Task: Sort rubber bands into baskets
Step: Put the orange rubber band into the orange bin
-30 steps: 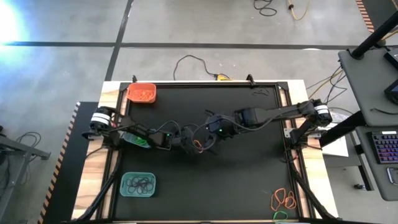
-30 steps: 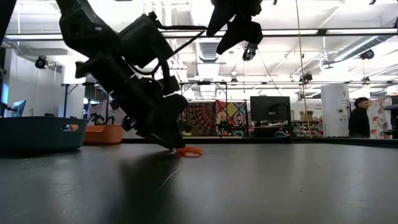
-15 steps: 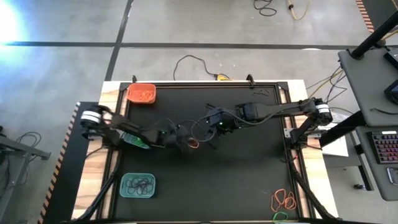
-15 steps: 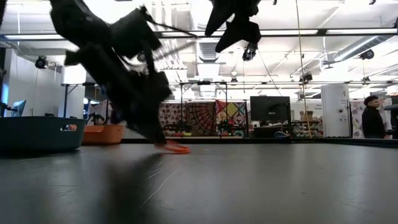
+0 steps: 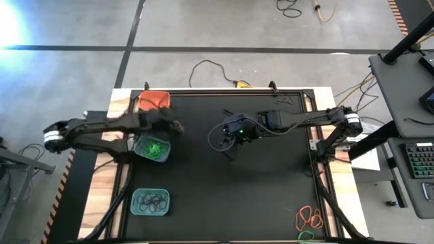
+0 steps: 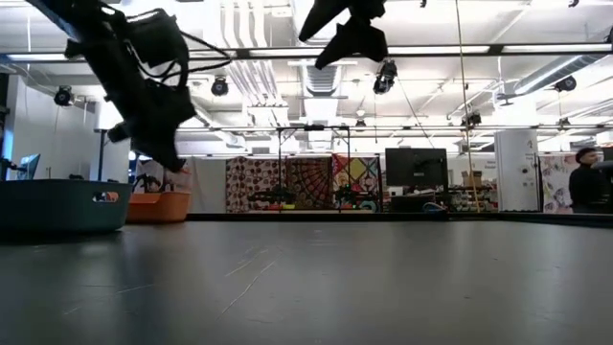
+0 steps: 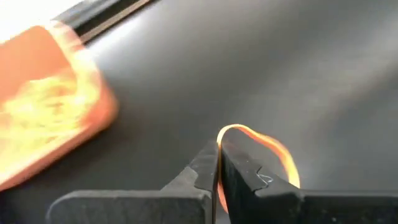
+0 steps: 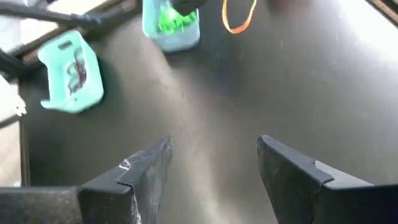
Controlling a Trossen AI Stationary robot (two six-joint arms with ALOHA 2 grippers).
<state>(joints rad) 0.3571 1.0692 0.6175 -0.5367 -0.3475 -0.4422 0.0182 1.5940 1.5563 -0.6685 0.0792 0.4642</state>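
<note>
Orange rubber band (image 7: 258,144) pinched in closed left gripper (image 7: 217,163), loop standing clear of the mat — lifted, in transit. Left gripper at upper left of the high view, beside orange basket (image 5: 154,100); green-band basket (image 5: 152,148) just below, black-band basket (image 5: 150,201) lower left. Right gripper (image 8: 211,163) open, empty, hovering mid-table. More loose bands (image 5: 308,217) at lower right. Step in hand, by judgement: carry to orange basket. Next: centre over it, then release — band may cling to fingers.
</note>
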